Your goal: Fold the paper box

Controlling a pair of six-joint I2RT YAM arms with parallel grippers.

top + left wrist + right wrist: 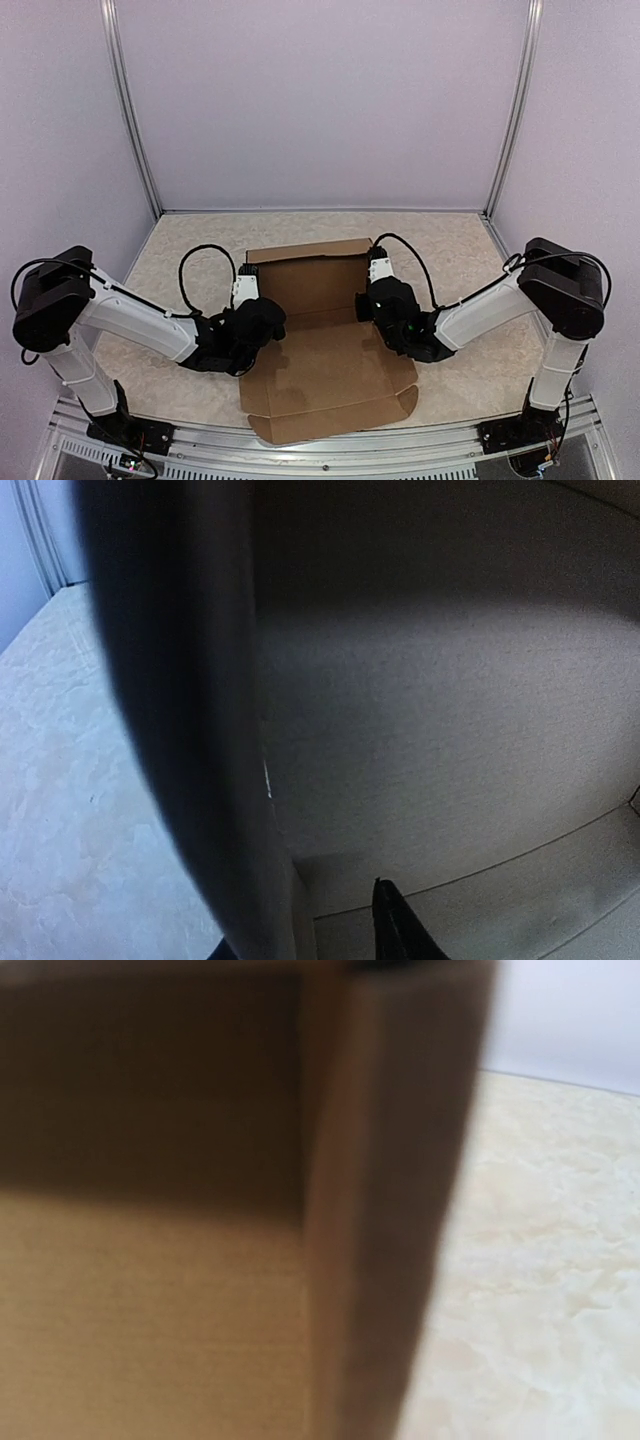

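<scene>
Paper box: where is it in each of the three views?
Top external: paper box lies open, lower centre.
Left wrist: fills centre and right, close up.
Right wrist: fills the left and centre.
Shared landmark: speckled tabletop, at left in left wrist, at right in right wrist.

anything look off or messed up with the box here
Nothing torn or spilled. The paper box sits slightly askew on the table, turned a little against the near edge; its front flap lies flat, not yet folded.

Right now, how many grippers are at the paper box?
2. The left gripper is at the left wall of the paper box; the right gripper is at its right wall.
</scene>
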